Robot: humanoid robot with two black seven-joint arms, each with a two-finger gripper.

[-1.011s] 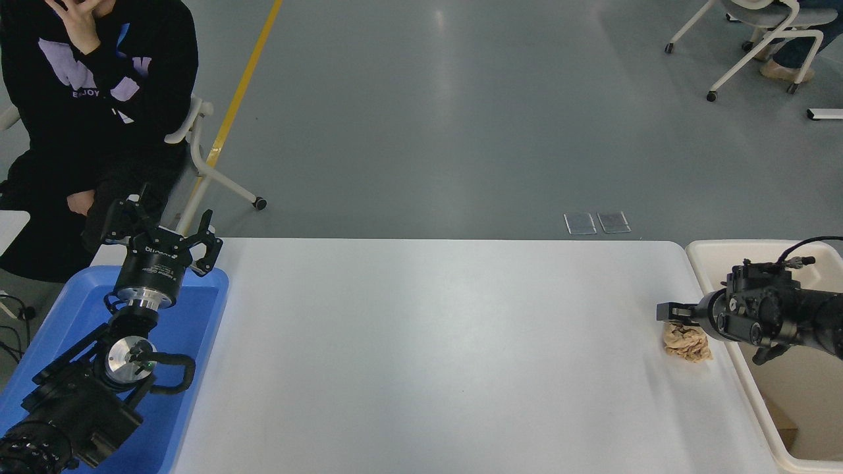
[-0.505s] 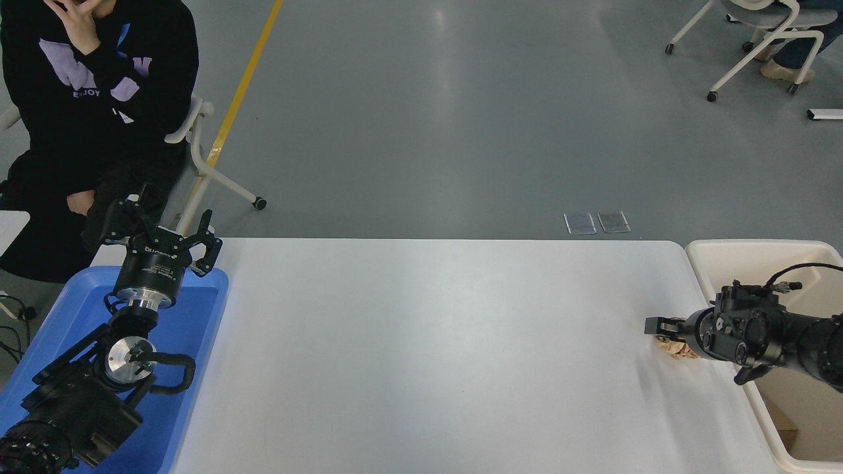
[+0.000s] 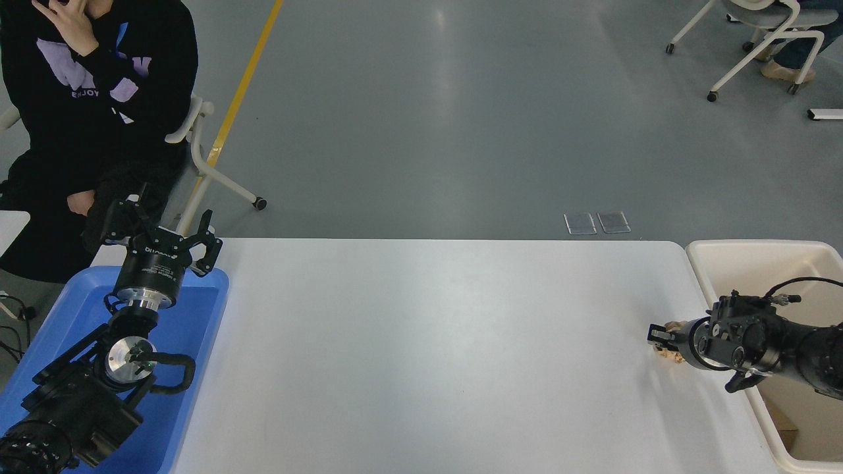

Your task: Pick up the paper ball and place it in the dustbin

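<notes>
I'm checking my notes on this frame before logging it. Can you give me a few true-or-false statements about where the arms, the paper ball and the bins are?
1. The paper ball is on the table, not in the dustbin. True.
2. The right gripper hangs over the table's middle. False: it is at the table's right edge, right at the ball, which it mostly hides.
3. The left gripper is parked over the blue tray. True.
4. The dustbin stands at the table's left end. False: it is at the right end; the tray is at the left.
5. A person sits beyond the table's far left corner. True.
</notes>
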